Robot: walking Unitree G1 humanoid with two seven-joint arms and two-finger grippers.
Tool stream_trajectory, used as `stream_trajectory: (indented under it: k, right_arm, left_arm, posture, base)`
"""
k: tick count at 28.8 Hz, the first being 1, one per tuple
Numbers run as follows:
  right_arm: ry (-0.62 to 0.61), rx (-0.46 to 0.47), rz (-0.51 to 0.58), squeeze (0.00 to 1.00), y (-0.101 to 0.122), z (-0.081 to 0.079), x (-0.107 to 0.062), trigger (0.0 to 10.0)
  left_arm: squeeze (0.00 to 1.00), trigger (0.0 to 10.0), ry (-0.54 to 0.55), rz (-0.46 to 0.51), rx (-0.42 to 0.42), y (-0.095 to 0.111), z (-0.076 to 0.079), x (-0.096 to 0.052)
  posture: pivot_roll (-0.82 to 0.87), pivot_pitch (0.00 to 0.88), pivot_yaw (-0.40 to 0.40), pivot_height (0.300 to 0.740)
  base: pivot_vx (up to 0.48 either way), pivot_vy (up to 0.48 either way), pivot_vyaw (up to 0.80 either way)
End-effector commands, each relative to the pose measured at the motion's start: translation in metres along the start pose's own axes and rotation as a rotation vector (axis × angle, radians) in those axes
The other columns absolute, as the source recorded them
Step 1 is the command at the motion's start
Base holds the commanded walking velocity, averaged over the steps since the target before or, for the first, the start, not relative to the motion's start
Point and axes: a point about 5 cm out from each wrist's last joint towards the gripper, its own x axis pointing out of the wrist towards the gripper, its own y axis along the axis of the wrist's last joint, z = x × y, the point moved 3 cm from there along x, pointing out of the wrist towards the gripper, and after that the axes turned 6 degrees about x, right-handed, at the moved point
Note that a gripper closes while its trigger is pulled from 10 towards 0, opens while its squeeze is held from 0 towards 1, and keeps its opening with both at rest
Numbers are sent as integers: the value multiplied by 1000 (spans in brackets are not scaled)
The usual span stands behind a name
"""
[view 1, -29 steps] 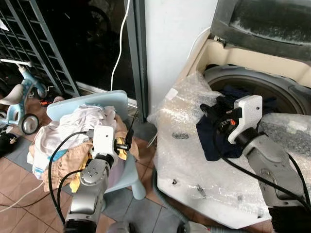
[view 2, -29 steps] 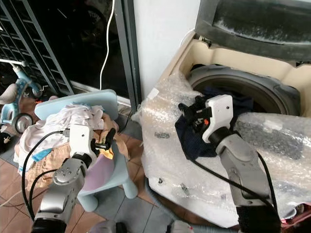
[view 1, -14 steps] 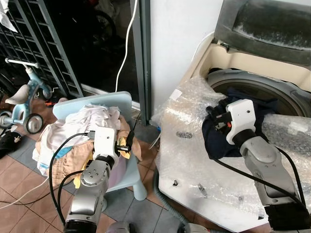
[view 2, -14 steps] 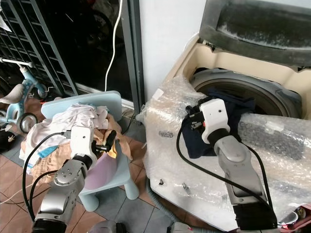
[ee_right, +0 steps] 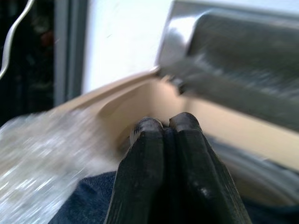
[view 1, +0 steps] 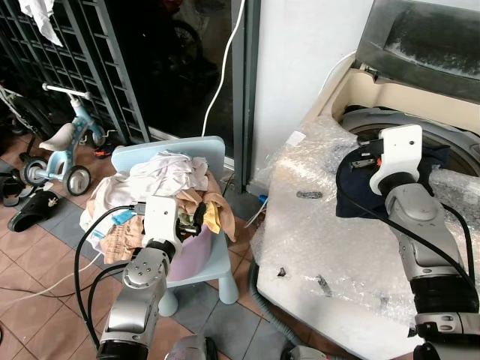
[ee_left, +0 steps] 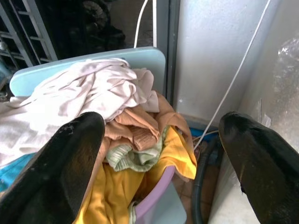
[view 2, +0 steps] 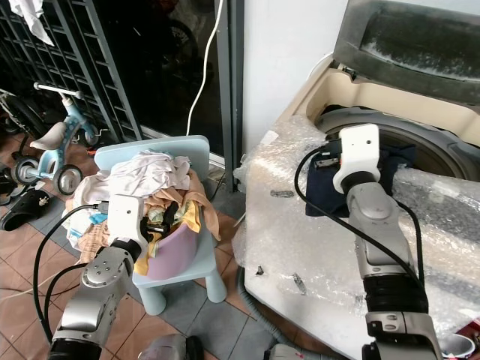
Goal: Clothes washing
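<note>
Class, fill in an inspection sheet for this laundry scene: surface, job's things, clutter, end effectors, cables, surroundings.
Surface: tiled floor.
Job's things: washer, lid up, wrapped in bubble wrap; dark garment draped over the drum rim; clothes pile on a blue chair.
Clutter: tricycle, sandal.
End effectors: left end effector open, above the pile; right end effector shut on the dark garment.
Cables: white cable down the wall; grey hose by the washer.
Surroundings: dark grille, white wall.
</note>
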Motion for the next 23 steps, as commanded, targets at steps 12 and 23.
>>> stream_trajectory:
  k: [12, 23]
  right_arm:
    - [-282, -132, 51, 1000, 19, 42, 11, 10000]
    - [-193, -86, 127, 1000, 29, 26, 6, 10000]
  left_arm:
    - [0, 10000, 5, 5, 1, 4, 1, 3]
    - [0, 10000, 35, 13, 7, 6, -2, 6]
  posture:
    - [-113, 0, 35, 740]
    - [-116, 0, 32, 740]
  base:
    - [0, 0, 0]
    - [0, 0, 0]
